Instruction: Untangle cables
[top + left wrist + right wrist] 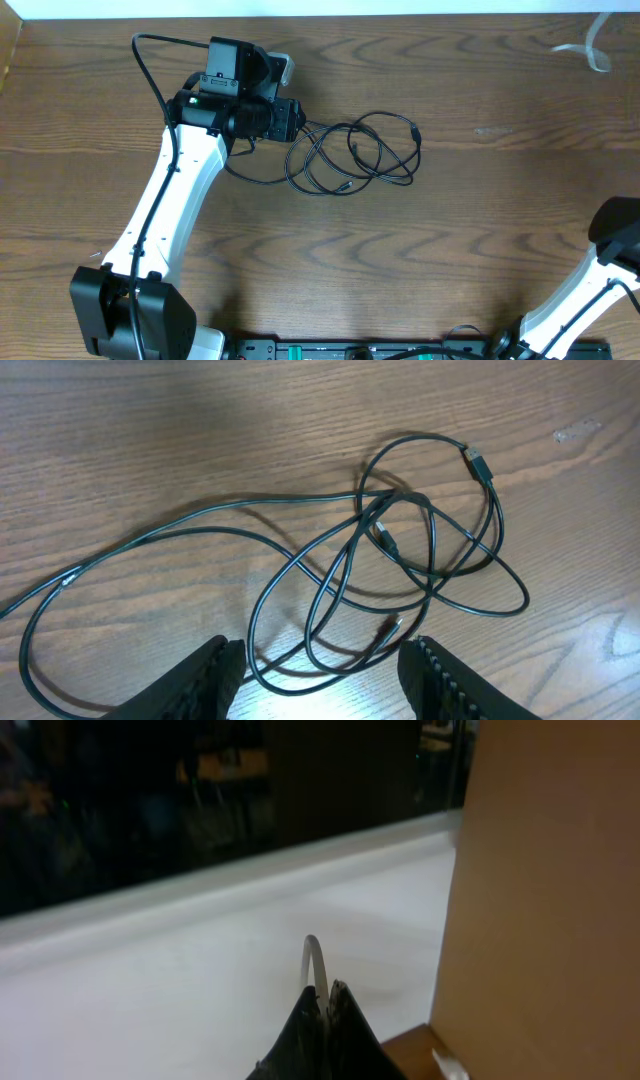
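Note:
A tangle of thin black cables [360,150] lies in loops on the wooden table, right of my left gripper [293,120]. In the left wrist view the black cables [400,550] cross each other several times, with a plug end [478,463] at the far right. My left gripper [320,655] is open, with the nearest loop lying below its fingers. My right gripper [328,992] is shut on a thin white cable [313,960] that arcs up from its jaws. A piece of white cable [590,50] hangs in the air over the table's far right corner.
The right arm [615,235] is at the table's right edge, with its gripper outside the overhead view. A brown panel [550,870] stands to the right in the right wrist view. A black rail [350,350] runs along the front edge.

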`<action>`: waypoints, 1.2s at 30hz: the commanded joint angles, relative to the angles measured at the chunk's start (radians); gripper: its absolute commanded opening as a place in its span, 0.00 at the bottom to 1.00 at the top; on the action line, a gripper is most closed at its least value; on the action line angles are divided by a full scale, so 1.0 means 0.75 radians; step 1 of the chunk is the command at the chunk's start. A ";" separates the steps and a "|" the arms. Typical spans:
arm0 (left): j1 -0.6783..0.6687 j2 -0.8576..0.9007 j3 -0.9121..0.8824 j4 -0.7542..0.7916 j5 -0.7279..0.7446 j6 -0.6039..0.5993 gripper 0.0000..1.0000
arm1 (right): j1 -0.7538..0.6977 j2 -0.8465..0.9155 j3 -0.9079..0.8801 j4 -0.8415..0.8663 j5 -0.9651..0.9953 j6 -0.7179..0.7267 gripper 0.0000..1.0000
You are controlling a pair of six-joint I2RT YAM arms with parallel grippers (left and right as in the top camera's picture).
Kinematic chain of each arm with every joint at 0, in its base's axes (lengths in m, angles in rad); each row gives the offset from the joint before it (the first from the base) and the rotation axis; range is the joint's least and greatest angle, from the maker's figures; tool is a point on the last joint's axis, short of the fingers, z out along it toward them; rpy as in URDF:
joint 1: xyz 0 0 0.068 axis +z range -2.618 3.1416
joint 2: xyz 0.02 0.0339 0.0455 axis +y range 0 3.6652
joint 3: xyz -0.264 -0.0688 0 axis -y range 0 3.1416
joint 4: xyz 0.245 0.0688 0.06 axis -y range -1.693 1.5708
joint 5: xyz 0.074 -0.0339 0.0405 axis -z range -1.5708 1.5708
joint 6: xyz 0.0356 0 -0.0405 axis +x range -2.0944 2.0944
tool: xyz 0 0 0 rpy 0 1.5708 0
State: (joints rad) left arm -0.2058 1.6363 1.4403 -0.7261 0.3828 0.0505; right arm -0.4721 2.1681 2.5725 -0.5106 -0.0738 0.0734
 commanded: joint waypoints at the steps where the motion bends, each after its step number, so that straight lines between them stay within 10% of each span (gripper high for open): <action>1: 0.003 0.015 -0.016 0.008 -0.012 -0.010 0.56 | -0.001 0.137 0.014 -0.012 0.055 -0.091 0.01; 9: 0.003 0.015 -0.015 0.013 -0.012 -0.010 0.56 | 0.001 0.345 0.013 -0.164 0.050 -0.090 0.08; 13: 0.003 0.015 -0.015 0.018 -0.012 -0.010 0.56 | 0.001 0.385 0.013 -0.256 0.051 -0.086 0.99; 36: -0.090 0.042 -0.050 0.023 -0.013 0.001 0.57 | 0.217 0.146 0.011 -1.028 -0.633 -0.163 0.99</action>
State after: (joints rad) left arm -0.2504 1.6371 1.4284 -0.7090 0.3794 0.0490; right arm -0.3573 2.2673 2.5793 -1.2472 -0.4953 0.0101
